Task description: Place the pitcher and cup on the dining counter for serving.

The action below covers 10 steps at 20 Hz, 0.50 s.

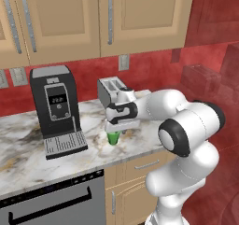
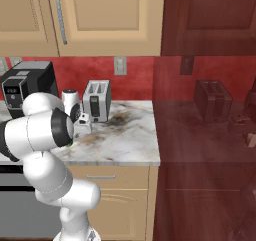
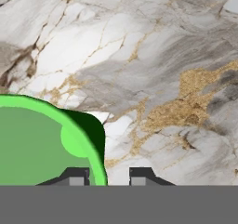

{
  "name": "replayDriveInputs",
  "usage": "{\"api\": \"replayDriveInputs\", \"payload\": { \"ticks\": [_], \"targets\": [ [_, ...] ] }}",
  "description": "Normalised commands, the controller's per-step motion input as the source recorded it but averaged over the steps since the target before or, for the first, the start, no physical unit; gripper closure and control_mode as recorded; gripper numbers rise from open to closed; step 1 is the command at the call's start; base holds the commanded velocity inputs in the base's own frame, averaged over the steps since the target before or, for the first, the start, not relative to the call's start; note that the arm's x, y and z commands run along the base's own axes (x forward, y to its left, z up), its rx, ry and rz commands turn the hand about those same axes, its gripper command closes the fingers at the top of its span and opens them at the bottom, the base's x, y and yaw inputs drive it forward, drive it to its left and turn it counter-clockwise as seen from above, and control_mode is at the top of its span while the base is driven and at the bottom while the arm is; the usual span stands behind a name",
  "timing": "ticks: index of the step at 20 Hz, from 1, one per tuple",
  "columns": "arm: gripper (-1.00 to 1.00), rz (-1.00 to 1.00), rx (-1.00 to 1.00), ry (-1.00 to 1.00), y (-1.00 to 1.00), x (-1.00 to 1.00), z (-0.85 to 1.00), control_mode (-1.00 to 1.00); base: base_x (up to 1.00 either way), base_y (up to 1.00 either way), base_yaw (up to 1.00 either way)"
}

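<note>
The small green cup (image 1: pixel 113 137) stands upright on the marble counter (image 1: pixel 28 144), right under my gripper (image 1: pixel 114 129). In the hand view the cup (image 3: pixel 42 144) is seen from above at the lower left. My gripper (image 3: pixel 108 176) straddles its rim: one fingertip (image 3: pixel 76 176) is inside the cup and the other is outside. The jaws stand narrow, with a strip of marble still showing between the rim and the outer tip. The pitcher and the dining counter are out of view.
A black coffee machine (image 1: pixel 56 109) stands left of the cup and a silver toaster (image 1: pixel 109 91) behind it. Part of my white arm shows beside the toaster (image 2: pixel 97 101). Wall cabinets hang overhead. The counter ends at the right, against a red wall.
</note>
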Motion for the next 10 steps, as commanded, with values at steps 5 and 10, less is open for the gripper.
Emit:
{"api": "replayDriveInputs", "payload": {
  "ticks": [5,10],
  "targets": [
    [1.00,0.00,0.00,0.00,0.00,0.00,0.00,-1.00,0.00,0.00,0.00],
    [1.00,0.00,0.00,0.00,0.00,0.00,0.00,-1.00,0.00,0.00,0.00]
  ]
}}
